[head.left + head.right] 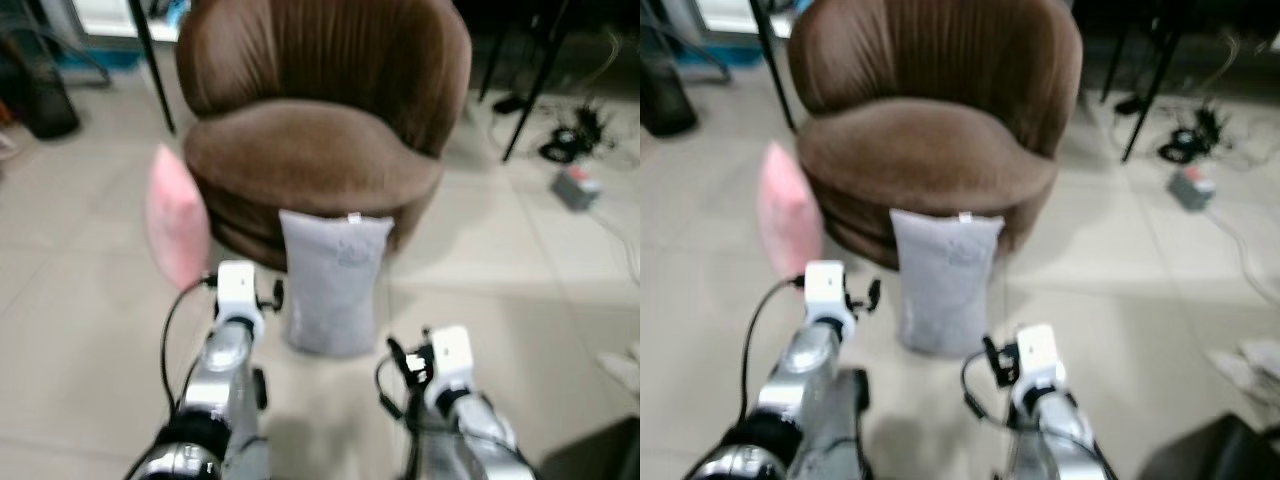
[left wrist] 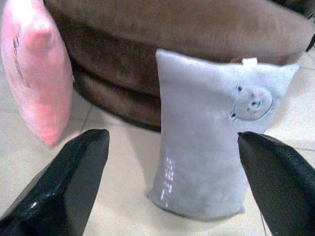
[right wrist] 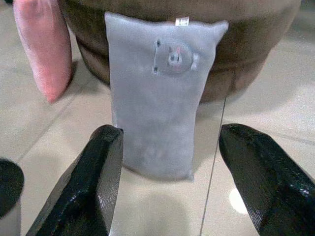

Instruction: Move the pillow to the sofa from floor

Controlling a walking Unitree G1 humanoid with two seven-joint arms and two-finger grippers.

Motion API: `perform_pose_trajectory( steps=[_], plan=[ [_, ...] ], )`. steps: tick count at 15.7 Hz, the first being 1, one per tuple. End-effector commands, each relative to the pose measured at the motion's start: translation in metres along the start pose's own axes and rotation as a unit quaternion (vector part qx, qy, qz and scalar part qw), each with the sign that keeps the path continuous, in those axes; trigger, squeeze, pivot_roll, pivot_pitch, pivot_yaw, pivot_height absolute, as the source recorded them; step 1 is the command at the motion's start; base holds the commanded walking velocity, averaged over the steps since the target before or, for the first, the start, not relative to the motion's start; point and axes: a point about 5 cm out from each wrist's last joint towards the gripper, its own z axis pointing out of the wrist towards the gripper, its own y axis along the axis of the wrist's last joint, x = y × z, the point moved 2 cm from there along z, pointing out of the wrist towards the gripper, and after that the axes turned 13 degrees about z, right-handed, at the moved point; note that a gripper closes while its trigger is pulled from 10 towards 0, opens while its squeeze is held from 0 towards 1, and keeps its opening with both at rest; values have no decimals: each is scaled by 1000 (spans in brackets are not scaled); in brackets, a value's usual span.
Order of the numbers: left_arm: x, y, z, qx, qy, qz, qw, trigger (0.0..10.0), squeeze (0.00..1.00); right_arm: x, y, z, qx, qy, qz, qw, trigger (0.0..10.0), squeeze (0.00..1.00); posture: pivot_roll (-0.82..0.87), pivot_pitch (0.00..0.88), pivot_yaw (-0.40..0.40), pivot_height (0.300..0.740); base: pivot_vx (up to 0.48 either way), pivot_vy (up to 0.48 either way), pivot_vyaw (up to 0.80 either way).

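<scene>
Left wrist view: the left gripper's two fingers, spread wide and empty, frame the upright grey pillow [image 1: 333,280] leaning on the brown sofa [image 1: 320,150]; a one-sided push could topple it.

Head pair downward, wrist pair low, all facing grey pillow [image 1: 333,283] against sofa [image 1: 320,130].

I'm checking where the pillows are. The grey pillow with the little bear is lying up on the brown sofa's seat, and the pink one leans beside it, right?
Not quite. The grey pillow is not on the seat: it stands on the floor, leaning against the front of the brown sofa, as the left eye view shows. The pink one does lean beside it.
</scene>
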Motion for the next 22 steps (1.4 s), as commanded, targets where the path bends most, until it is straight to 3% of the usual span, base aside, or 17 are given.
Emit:
perform_pose_trajectory(
  steps=[1, 6, 16, 22],
  plan=[
    [-2, 6, 2, -12, -6, -1, 1000, 10000, 0, -4, 5, -1, -7, -4, -1, 1000, 10000, 180, 8, 49, 22, 548, 0, 461, 0],
    [-4, 4, 1, -8, -14, 22, 1000, 10000, 0, -9, 1, -6, 1, -11, -2, 1000, 10000, 184, 1, 54, 23, 548, 0, 434, 0],
    [-11, 7, 2, -16, -32, 41, 999, 10000, 0, -9, -4, -4, 9, -11, -1, 1000, 10000, 180, -3, 59, 28, 548, 332, 342, 0],
    [-19, 9, 1, -30, -63, 81, 994, 10000, 0, -8, -8, -6, 14, -9, 1, 1000, 10000, 184, -5, 58, 31, 548, 153, 0, 0]
  ],
)
